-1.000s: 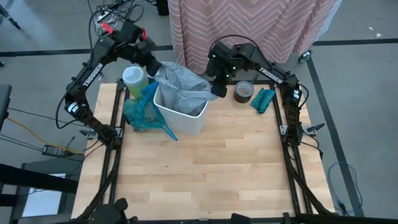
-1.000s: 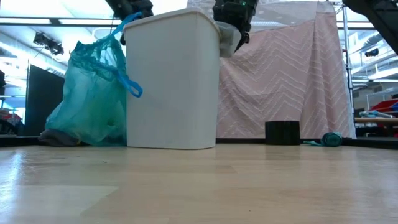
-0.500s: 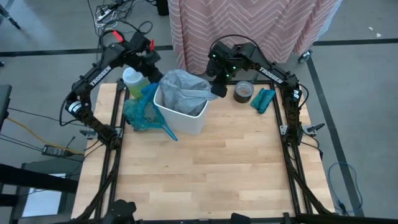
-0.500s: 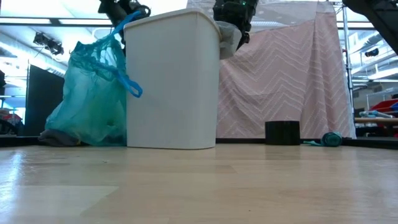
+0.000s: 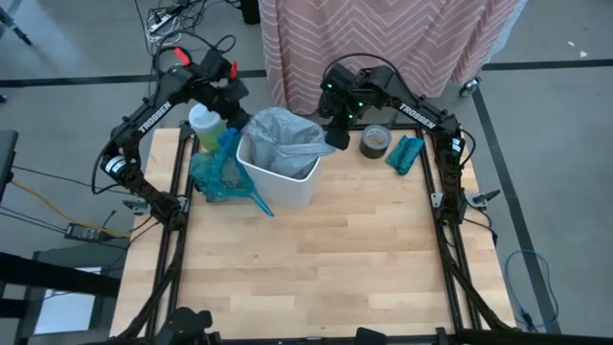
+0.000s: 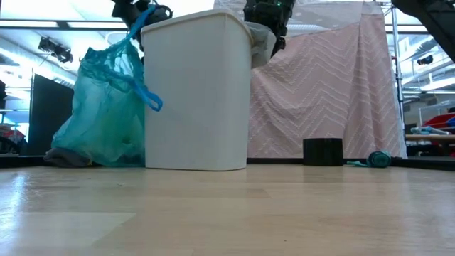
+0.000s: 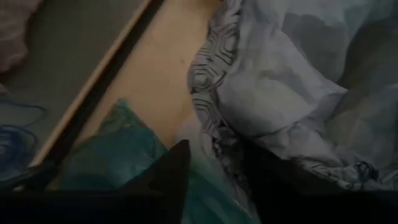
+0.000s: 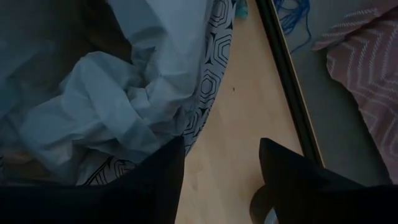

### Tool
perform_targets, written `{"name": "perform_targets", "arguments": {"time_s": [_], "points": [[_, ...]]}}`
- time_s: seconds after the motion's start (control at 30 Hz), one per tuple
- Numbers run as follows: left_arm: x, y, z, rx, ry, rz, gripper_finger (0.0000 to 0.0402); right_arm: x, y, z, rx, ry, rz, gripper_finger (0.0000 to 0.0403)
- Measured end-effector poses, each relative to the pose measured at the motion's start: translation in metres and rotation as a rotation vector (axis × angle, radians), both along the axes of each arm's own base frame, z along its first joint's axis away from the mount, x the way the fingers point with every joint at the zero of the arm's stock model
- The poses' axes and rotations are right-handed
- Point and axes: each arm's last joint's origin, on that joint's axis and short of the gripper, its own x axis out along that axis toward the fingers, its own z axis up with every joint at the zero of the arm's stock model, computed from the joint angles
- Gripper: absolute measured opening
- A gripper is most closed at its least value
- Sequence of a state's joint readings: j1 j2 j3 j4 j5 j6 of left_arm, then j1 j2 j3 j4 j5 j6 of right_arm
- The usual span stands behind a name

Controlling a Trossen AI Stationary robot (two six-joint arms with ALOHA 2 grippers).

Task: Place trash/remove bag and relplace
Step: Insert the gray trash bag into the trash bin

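Note:
A white bin (image 5: 284,177) stands on the table, and a pale grey plastic bag (image 5: 283,137) is stuffed into its mouth. The teal bag (image 5: 213,171) rests on its base against the bin's left wall (image 6: 106,114). The trash is hidden. My left gripper (image 7: 214,149) is open above the bin's far left corner (image 5: 233,99), with the grey bag's printed hem (image 7: 208,68) ahead of its fingers. My right gripper (image 8: 221,143) is open at the bin's far right corner (image 5: 335,137), its fingers over bare table beside the hem (image 8: 211,81). My right gripper has one finger (image 8: 165,165) close beside the grey bag's printed hem (image 8: 198,124), where the bag hangs over the bin's right rim. Whether it touches, I cannot tell. The jaws hold nothing. My left gripper touches nothing that shows.
A dark tape roll (image 5: 375,142) and a teal rolled cloth (image 5: 405,153) lie at the far right. A container with a white lid (image 5: 205,119) stands behind the teal bag. A pink patterned curtain (image 5: 383,38) hangs beyond the far edge. The near half of the table is bare wood (image 5: 316,259).
My left gripper has come down a little over the bin's far left corner. The grey bag's left part, stretched out toward it before, now sits bunched over the bin's mouth. The right arm has kept still.

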State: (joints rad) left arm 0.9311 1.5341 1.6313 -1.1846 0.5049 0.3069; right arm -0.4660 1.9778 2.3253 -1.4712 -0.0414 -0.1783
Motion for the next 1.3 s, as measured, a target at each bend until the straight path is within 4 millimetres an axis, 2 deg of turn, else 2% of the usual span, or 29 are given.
{"name": "perform_targets", "arguments": {"time_s": [0.2,0.4,0.7,0.9,1.03,1.13,1.3], "points": [[-0.002,0.001,0.018,0.085,0.004,0.034,0.0228,0.000,0.000,0.000,0.000,0.000,0.000,0.0207],[-0.005,0.000,0.040,0.146,-0.024,0.086,0.0263,0.000,0.000,0.000,0.000,0.000,0.000,0.0213],[-0.010,-0.004,0.042,0.143,0.016,0.127,0.0266,-0.002,0.001,-0.001,0.010,0.027,-0.003,0.0212],[-0.022,-0.018,0.086,0.307,-0.120,0.131,0.0266,-0.005,0.001,0.001,-0.042,0.046,-0.005,0.0213],[-0.027,-0.024,0.108,0.383,-0.167,0.148,0.0266,-0.005,0.001,0.007,-0.063,-0.002,-0.014,0.0218],[-0.029,-0.027,0.113,0.386,-0.178,0.155,0.0266,-0.005,0.003,0.011,-0.074,-0.022,-0.021,0.0220],[-0.033,-0.032,0.112,0.343,-0.127,0.170,0.0266,-0.009,0.008,0.017,-0.110,-0.023,-0.033,0.0220]]}}
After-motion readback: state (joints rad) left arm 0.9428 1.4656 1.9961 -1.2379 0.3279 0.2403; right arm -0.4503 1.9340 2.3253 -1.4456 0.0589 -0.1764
